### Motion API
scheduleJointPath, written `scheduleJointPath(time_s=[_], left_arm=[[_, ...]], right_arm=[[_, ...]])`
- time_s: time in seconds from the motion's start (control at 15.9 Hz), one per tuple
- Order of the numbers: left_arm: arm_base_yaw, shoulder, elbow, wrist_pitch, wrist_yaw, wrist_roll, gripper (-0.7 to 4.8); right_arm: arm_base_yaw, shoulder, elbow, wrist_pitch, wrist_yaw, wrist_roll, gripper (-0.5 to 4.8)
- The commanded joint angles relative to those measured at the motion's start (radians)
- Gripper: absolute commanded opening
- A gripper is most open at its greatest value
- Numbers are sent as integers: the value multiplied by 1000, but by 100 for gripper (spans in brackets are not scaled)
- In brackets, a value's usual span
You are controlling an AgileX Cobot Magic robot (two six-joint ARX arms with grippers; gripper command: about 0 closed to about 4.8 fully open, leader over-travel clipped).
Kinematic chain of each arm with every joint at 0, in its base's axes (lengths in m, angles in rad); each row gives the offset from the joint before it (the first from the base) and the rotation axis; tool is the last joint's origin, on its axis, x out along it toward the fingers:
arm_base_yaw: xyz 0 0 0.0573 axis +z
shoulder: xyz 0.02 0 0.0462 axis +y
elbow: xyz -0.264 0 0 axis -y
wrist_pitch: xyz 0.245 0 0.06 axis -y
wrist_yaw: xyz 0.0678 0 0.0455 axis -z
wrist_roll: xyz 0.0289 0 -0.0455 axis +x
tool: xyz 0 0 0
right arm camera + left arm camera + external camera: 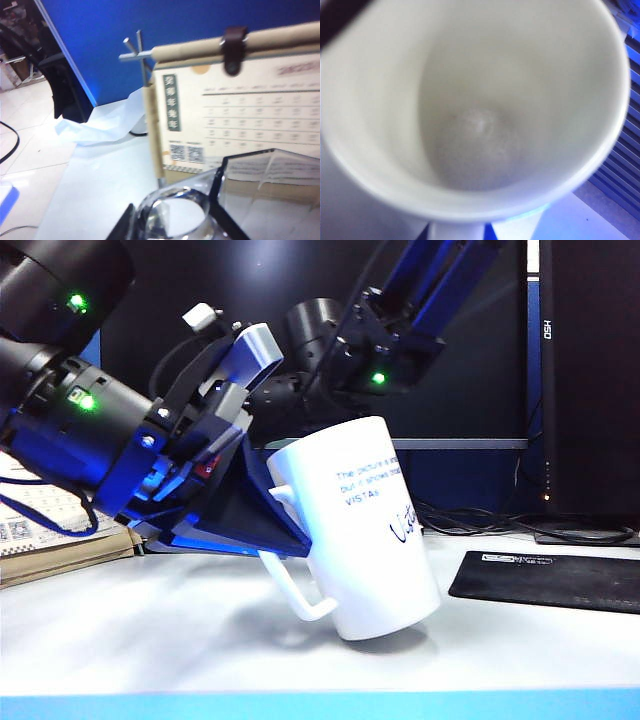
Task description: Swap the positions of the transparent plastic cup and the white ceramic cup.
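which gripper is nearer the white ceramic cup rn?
Left. The left gripper is clamped on the handle of the white ceramic cup, holding it tilted on the table. The right gripper is elsewhere, shut on the transparent plastic cup by a calendar.

Bright overhead light is washing the table (180, 640) pale, and the white ceramic cup (365, 530) is casting a soft shadow beneath itself. The background is staying dark. In the left wrist view the cup's interior (475, 125) is blurring heavily; the right wrist view is smearing the calendar (240, 115) print.
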Motion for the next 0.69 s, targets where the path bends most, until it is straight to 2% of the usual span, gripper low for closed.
scheduleJointPath(time_s=[0.06, 0.69], left_arm=[[1, 4, -2, -31, -11, 3, -6], [1, 4, -2, -31, -11, 1, -6]], right_arm=[[-16, 19, 8, 64, 0, 0, -1], [-18, 119, 9, 146, 6, 63, -1]])
